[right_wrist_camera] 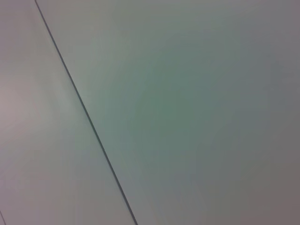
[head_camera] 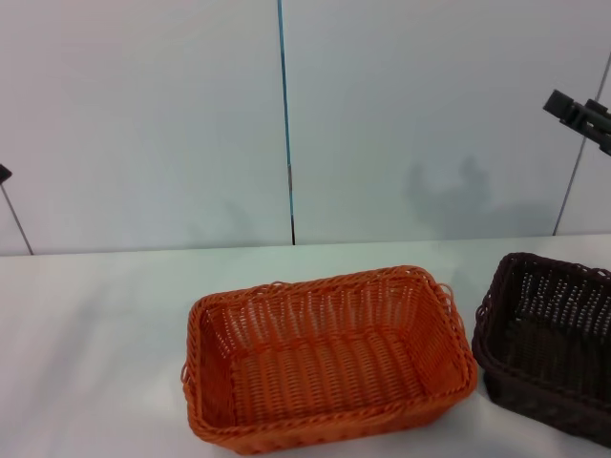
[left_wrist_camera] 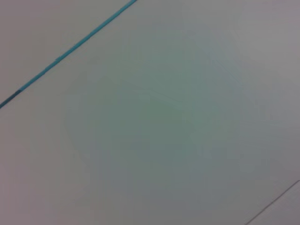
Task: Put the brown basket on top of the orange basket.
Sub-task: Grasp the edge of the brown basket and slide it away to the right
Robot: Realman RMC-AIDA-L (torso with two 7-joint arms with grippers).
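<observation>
Centrally, orange basket (head_camera: 329, 358) upright on white table (head_camera: 86, 343), brown basket (head_camera: 549, 343) just right of it, apart; right claw (head_camera: 580, 116) raised far right, fingers' state unclear; left claw's tip just visible at far left edge

No legible text, label, brand, number or sign in any view; orange basket (head_camera: 329, 358), brown basket (head_camera: 549, 343), table (head_camera: 86, 343) and wall panels (head_camera: 143, 114) carry no readable markings
</observation>
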